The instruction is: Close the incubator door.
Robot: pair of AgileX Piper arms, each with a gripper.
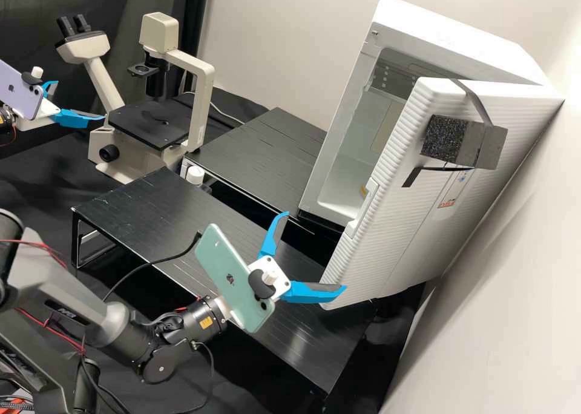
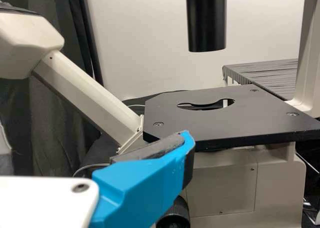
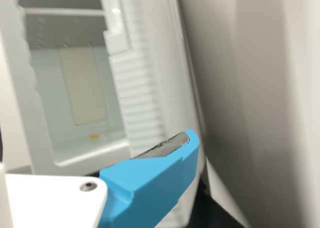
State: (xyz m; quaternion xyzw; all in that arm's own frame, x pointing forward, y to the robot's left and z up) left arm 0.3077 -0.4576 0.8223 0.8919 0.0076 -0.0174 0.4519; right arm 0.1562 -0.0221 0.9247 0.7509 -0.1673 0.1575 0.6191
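At right of the high view, we see the incubator door (image 1: 411, 232) open; near its lower corner, the right gripper (image 1: 315, 251) is spread apart, as is the left gripper (image 1: 80, 100) at upper left. Pushing so low, we judge, may cause slipping off the edge

White incubator (image 1: 448, 45) near pale wall (image 1: 484, 329) — open; ribbed white door (image 1: 387, 244) — standing ajar.

This is a lab, as 1 microscope (image 1: 148, 123) and 1 white incubator (image 1: 411, 220) show.
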